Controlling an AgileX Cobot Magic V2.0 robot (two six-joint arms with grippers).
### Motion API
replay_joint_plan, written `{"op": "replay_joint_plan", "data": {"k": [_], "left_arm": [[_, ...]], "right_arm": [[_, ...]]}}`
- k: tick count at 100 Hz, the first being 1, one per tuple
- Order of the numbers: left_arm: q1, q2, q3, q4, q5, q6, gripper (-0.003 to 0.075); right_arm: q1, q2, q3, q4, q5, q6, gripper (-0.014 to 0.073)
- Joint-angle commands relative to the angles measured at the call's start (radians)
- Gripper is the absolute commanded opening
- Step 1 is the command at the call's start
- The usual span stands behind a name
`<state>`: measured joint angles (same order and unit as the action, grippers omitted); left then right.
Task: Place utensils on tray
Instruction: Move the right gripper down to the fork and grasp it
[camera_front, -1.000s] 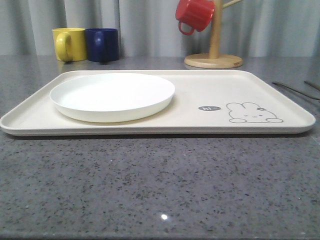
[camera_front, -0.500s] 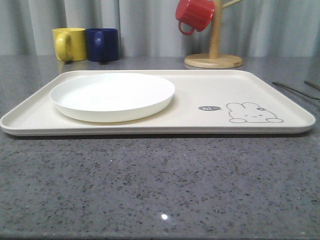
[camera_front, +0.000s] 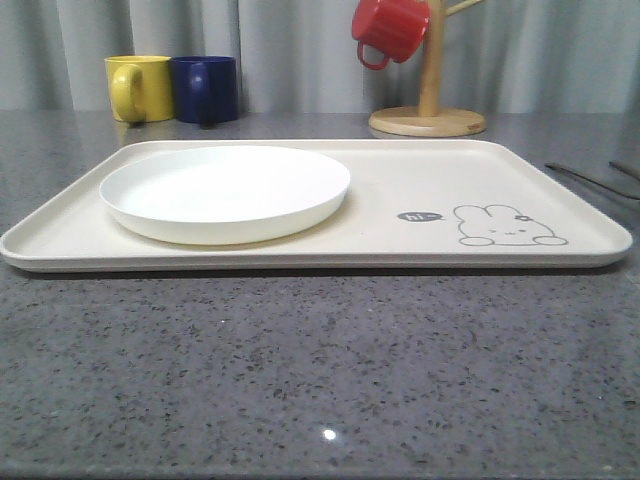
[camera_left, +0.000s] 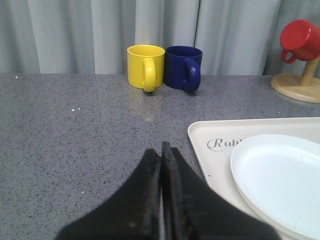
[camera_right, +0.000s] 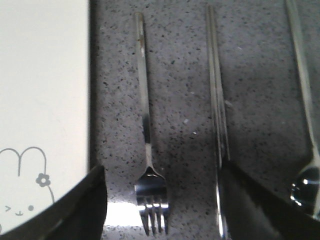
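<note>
The cream tray (camera_front: 400, 175) with its rabbit drawing lies across the table's middle. Right of it on the grey table rest the utensils: a fork (camera_right: 145, 115), a pair of chopsticks (camera_right: 217, 100) and a spoon (camera_right: 303, 85). In the front view they show as thin dark lines (camera_front: 592, 181) at the right edge. My right gripper (camera_right: 162, 172) hangs open over the fork's tined end, one finger over the tray's (camera_right: 40, 75) edge and the other over the chopsticks. My left gripper (camera_left: 162, 150) is shut and holds nothing, over the table left of the tray's corner (camera_left: 210, 137).
A round white plate (camera_front: 225, 190) sits on the tray's left half. At the back stand a yellow mug (camera_front: 140, 88) and a blue mug (camera_front: 205, 88). A wooden mug tree (camera_front: 428, 110) holds a red mug (camera_front: 390, 28).
</note>
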<state>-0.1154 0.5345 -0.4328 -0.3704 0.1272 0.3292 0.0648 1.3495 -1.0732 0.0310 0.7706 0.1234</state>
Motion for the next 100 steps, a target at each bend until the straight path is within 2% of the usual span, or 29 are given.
{"op": "replay_joint_plan", "data": {"k": [1, 36, 100], "left_arm": [[0.001, 0.001, -0.026, -0.011, -0.082, 0.000, -0.0018], [0.001, 0.001, -0.026, -0.011, -0.082, 0.000, -0.0018], [0.001, 0.001, -0.026, -0.011, -0.082, 0.000, -0.0018]], "right_arm": [[0.008, 0.016, -0.055, -0.005, -0.050, -0.014, 0.0487], [0.008, 0.125, -0.092, -0.005, -0.066, -0.021, 0.0487], [0.010, 0.211, -0.093, -0.005, -0.068, -0.022, 0.0486]]}}
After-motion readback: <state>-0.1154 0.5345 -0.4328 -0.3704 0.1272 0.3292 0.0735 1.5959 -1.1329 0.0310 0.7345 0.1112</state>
